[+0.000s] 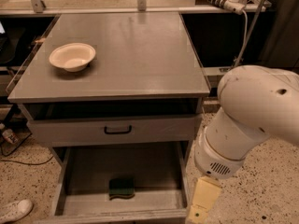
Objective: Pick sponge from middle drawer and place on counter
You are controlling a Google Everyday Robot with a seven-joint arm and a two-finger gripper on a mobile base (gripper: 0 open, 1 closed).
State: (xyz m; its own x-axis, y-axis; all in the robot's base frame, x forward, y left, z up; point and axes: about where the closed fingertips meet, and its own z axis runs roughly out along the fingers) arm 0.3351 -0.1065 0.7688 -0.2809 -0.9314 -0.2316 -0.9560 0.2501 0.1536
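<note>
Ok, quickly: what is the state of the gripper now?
The gripper: low, right of the middle drawer; fully open. The sponge lies in that drawer, not held.

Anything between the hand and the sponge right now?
Only the middle drawer's right wall: the hand sits outside it by the front right corner, while the sponge lies inside near the front. Nothing else visible intervenes.

The middle drawer (79, 171) stands pulled open, a wide grey metal box with bare walls and a plain front rim. The sponge (122, 188) lies flat on the drawer's floor near the front, about mid-width, dark green face up. Above the drawer, the tabletop (140, 55) is flat and matte grey. The claw (200, 208) hangs just outside the drawer's right front corner.
</note>
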